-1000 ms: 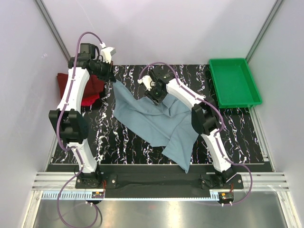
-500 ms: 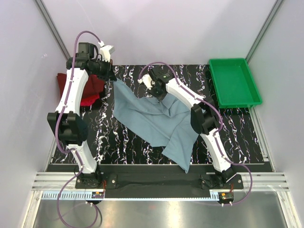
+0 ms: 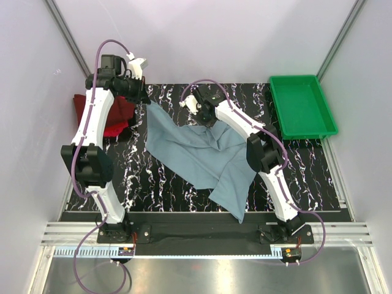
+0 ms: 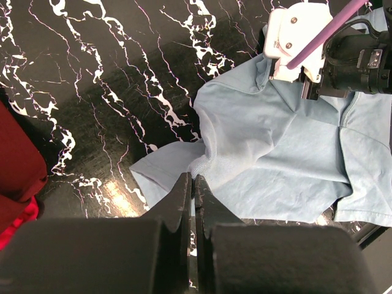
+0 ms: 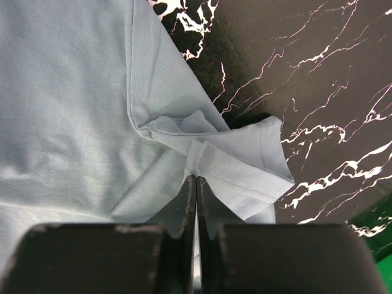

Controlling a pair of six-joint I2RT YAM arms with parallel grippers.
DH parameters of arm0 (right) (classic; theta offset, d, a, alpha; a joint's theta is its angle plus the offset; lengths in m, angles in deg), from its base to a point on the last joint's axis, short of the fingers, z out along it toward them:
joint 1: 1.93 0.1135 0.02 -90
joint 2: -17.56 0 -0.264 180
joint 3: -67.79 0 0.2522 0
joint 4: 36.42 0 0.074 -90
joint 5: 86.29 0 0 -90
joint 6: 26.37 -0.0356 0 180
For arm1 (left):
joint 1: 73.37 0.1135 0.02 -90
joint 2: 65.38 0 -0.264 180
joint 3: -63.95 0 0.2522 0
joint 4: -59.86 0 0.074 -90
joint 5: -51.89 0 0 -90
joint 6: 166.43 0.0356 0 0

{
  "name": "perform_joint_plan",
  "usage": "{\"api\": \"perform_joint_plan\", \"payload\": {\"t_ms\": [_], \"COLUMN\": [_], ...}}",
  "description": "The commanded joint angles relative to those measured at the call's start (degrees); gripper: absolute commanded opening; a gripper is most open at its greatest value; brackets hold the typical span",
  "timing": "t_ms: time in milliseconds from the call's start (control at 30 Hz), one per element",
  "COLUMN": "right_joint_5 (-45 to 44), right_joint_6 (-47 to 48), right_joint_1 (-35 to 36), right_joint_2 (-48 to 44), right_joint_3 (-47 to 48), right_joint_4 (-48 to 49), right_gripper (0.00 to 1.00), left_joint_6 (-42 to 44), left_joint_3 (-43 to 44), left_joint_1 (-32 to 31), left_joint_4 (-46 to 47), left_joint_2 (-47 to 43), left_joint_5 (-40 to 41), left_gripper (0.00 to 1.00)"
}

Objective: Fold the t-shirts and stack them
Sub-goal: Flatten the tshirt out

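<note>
A large grey-blue t-shirt [image 3: 199, 154] lies crumpled on the black marbled table [image 3: 153, 177]. My left gripper [image 3: 146, 101] is shut on its far left corner; in the left wrist view the jaws [image 4: 193, 179] pinch a ribbed edge of the cloth [image 4: 288, 159]. My right gripper [image 3: 207, 120] is shut on a bunched fold at the shirt's far edge. Seen from the right wrist, its gripper [image 5: 196, 177] pinches that fold beside a sleeve [image 5: 245, 165]. A maroon t-shirt [image 3: 86, 105] and a red t-shirt [image 3: 115, 128] lie folded at the far left.
A green plastic tray [image 3: 301, 105] stands at the back right, its corner [image 5: 383, 269] showing in the right wrist view. The right arm's wrist [image 4: 300, 43] hangs close above the shirt in the left wrist view. White walls enclose the table on three sides.
My right gripper has shut on the shirt's fold and shifted slightly toward the back. The left arm and its grip have hardly moved.
</note>
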Motion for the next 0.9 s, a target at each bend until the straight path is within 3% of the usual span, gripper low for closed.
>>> {"api": "perform_joint_plan", "payload": {"t_ms": [0, 167, 500, 867], "right_joint_5": [-0.25, -2.09, -9.38, -7.63], "right_joint_6": [0.50, -0.74, -1.34, -12.07], "right_joint_1": [-0.38, -2.48, -14.26, -18.22], "right_joint_2": [-1.08, -2.66, -12.84, -32.98], "right_joint_3": [1.17, 6.43, 21.20, 14.27], "right_joint_4": [0.20, -1.65, 1.08, 0.64], "right_gripper": [0.00, 0.00, 0.00, 0.00], "left_joint_6": [-0.51, -0.33, 3.28, 1.16], "left_joint_3": [2.06, 3.81, 19.98, 19.02], "left_joint_1": [0.31, 0.57, 1.45, 3.47], "left_joint_4": [2.31, 2.39, -0.33, 3.53], "left_joint_2": [-0.24, 0.20, 6.17, -4.79], "left_joint_5": [-1.43, -1.08, 2.09, -0.46], "left_gripper": [0.00, 0.00, 0.00, 0.00]}}
